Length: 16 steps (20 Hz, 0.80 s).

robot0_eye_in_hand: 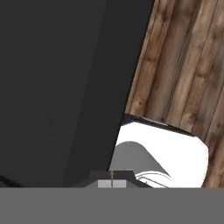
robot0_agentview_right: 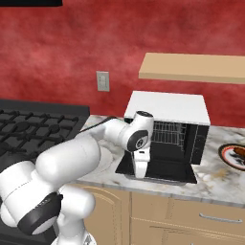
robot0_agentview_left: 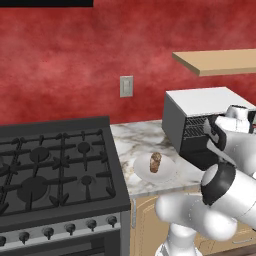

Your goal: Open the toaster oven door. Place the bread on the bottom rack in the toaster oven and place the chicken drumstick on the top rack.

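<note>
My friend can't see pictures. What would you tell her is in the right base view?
A white robot arm reaches down to a black toaster oven whose door lies open flat on a marble counter. Wire racks show inside, before a red wall.

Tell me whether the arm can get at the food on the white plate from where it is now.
Probably yes: the drumstick lies uncovered on the plate, left of the open toaster oven door, nothing standing between.

There was one toaster oven [robot0_agentview_right: 167, 107], one gas stove [robot0_agentview_left: 55, 170], one white plate [robot0_agentview_left: 167, 172], one chicken drumstick [robot0_agentview_left: 155, 162], and another plate with brown food.
</note>
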Tool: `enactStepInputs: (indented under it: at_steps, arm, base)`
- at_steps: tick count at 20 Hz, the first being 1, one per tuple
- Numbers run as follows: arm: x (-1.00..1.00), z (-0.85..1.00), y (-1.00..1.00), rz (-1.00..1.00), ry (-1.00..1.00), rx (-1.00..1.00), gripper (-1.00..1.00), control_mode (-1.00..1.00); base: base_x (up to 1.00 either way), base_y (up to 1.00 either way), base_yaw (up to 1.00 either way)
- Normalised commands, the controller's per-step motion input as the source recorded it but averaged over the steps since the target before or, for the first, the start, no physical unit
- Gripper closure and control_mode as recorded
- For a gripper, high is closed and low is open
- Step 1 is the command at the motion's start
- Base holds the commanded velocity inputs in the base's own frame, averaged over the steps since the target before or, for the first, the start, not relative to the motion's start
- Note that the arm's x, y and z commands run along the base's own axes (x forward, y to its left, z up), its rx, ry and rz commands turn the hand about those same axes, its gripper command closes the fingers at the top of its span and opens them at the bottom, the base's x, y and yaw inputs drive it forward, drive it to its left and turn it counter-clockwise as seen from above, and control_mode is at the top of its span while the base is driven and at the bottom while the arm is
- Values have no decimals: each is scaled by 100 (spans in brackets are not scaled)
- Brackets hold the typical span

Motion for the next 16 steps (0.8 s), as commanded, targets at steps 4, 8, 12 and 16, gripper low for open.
enactStepInputs:
  at_steps: [4,8,12,16]
  arm:
    - [21,-59,1,5,-1,0,100,-100]
    - [31,-41,4,1,2,0,100,-100]
    - [9,-59,0,1,9,0,100,-100]
    - [-2,-70,0,2,6,0,100,-100]
  base:
    - [0,0,0]
    - [0,0,0]
    - [0,0,0]
    - [0,0,0]
